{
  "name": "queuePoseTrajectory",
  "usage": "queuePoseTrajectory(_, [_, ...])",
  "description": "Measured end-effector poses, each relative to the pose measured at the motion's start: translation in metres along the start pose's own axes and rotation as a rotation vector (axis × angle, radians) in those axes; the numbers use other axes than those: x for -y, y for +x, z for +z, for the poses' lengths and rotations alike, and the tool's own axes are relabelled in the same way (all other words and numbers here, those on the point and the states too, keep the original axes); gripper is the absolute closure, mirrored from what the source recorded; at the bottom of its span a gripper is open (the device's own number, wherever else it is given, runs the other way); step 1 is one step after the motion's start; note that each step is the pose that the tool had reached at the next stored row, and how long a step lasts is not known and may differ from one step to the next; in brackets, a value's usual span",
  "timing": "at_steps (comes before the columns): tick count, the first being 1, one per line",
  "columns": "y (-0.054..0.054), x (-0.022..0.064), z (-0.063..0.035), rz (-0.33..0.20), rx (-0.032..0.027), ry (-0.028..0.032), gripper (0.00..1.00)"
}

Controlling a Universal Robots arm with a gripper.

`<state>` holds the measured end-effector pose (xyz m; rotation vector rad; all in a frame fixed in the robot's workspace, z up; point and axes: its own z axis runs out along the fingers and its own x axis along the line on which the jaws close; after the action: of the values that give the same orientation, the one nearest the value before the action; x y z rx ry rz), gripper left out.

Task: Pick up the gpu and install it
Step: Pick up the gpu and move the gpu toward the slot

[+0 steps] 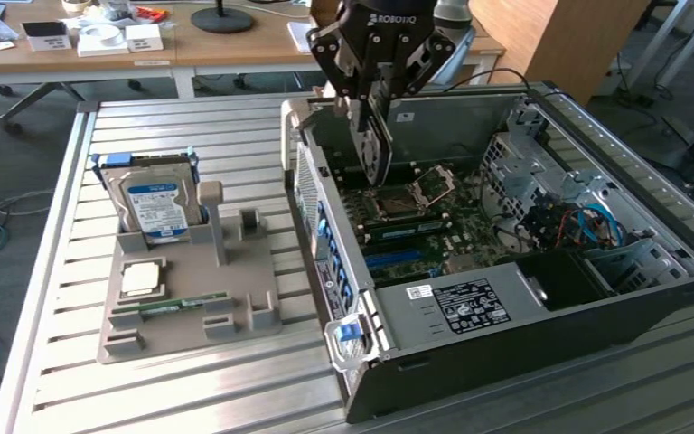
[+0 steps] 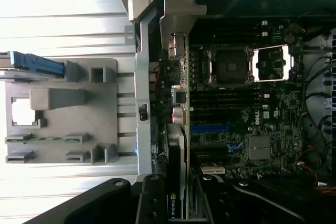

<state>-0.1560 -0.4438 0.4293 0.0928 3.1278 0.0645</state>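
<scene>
The gpu (image 1: 378, 149), a thin dark card, hangs on edge below my gripper (image 1: 372, 98), which is shut on it. It is over the rear-left part of the open computer case (image 1: 636, 298), above the motherboard (image 1: 444, 226) and near the case's rear wall. In the wrist view the gpu (image 2: 178, 150) is seen edge-on, with its pale metal bracket (image 2: 179, 11) at the far end. My gripper (image 2: 178, 211) clamps it between dark fingers (image 2: 152, 203). Whether the card touches a slot I cannot tell.
A grey parts holder (image 1: 245, 312) stands on the slatted table at the exterior view's left. It carries a hard drive (image 1: 154, 203), a CPU (image 1: 142, 278) and a RAM stick (image 1: 184, 303). Cables (image 1: 576, 226) and drive cages fill the case's right side.
</scene>
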Motion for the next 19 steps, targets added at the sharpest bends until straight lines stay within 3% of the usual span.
queuePoseTrajectory(19, [-0.0042,-0.0013,0.0001,0.0,0.0,0.0001,0.73])
